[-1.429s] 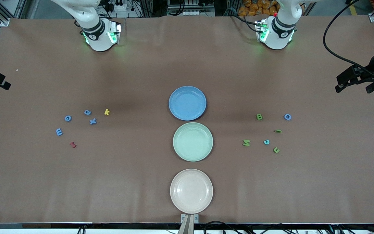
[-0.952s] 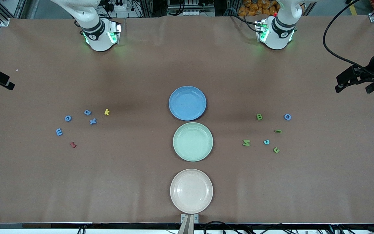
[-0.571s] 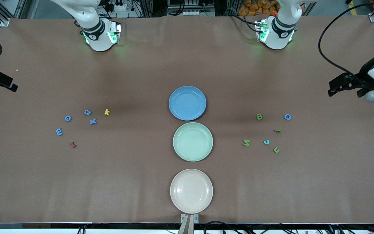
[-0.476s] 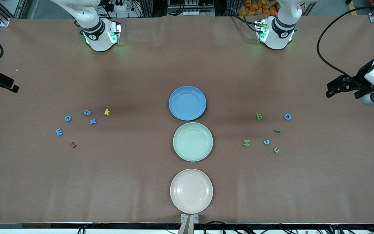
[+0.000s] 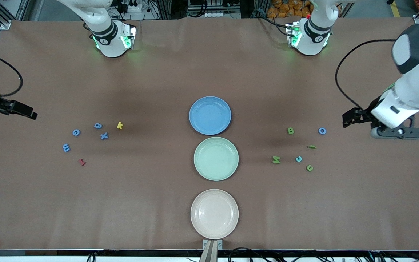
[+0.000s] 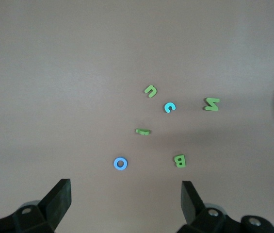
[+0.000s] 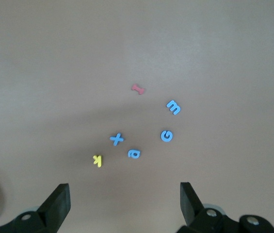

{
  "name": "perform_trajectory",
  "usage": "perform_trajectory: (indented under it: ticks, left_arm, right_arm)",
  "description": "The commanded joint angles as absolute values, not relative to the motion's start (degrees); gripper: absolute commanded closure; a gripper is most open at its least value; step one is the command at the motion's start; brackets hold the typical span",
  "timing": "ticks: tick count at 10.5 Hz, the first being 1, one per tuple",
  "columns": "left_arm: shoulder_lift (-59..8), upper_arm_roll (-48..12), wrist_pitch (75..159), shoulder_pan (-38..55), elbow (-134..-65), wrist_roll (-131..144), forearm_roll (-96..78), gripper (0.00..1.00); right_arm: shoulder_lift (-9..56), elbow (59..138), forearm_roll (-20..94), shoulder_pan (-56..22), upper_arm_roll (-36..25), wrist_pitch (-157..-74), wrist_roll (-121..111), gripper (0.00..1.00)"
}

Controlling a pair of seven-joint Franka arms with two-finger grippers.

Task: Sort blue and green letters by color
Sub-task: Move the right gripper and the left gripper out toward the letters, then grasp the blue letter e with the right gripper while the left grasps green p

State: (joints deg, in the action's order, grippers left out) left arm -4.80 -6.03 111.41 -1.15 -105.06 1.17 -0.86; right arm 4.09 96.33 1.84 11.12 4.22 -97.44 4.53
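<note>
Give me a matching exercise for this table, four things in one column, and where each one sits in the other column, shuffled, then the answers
Things:
1. blue plate
2. cream plate
3. yellow letter k
4. green letter B

Places:
A. toward the left arm's end of the table
B. nearest the front camera of the three plates
C. toward the right arm's end, beside blue letters
D. farthest from the front camera of the three plates

Pairs: 1-D, 2-B, 3-C, 4-A

Three plates in row — blue (image 5: pixel 210 115), green (image 5: pixel 216 158), cream (image 5: pixel 214 213).
</note>
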Motion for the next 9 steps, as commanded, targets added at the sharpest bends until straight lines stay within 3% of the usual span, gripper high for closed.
perform_trajectory:
  ticks: [1, 5, 9]
  left_arm:
    - [-7.45, -6.15, 118.03, -1.05, -109.95, 1.05, -1.32, 0.00]
    - [-13.61, -6.15, 123.56, 0.79, -110.04, 2.19, 0.79, 0.00]
    - [-17.05, -6.06, 126.47, 0.44, -112.22, 2.20, 0.88, 0.04]
  right_arm:
    - [3.77, 108.51, 1.58, 15.72, 5.27, -111.48, 0.56, 0.00]
    - [13.59, 113.11, 1.50, 20.13, 5.19, -122.14, -25.44, 0.00]
    - [24.07, 116.54, -1.05, 21.88, 4.92, -140.15, -45.04, 0.00]
